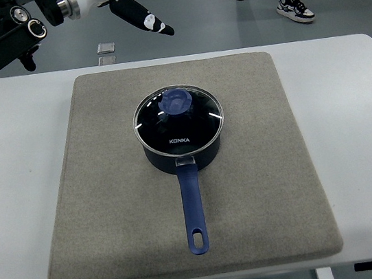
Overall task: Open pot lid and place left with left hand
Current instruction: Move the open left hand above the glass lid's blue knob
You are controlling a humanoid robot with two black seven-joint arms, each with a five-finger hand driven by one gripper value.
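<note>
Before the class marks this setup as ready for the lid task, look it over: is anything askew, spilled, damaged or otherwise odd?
Nothing stands out. The pot sits upright on the grey mat, its glass lid seated squarely, knob centred, handle pointing toward the camera. No spill or damage shows. The left hand hangs above the table's far edge, holding nothing.

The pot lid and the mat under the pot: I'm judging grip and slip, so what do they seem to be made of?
The pot lid looks like dark tinted glass in a thin metal rim: it is glossy, with sharp light glints. Its blue knob seems smooth plastic, though I can't be sure. The mat looks like grey-brown felt or woven fabric: matte and reflection-free, with soft rounded edges.
</note>
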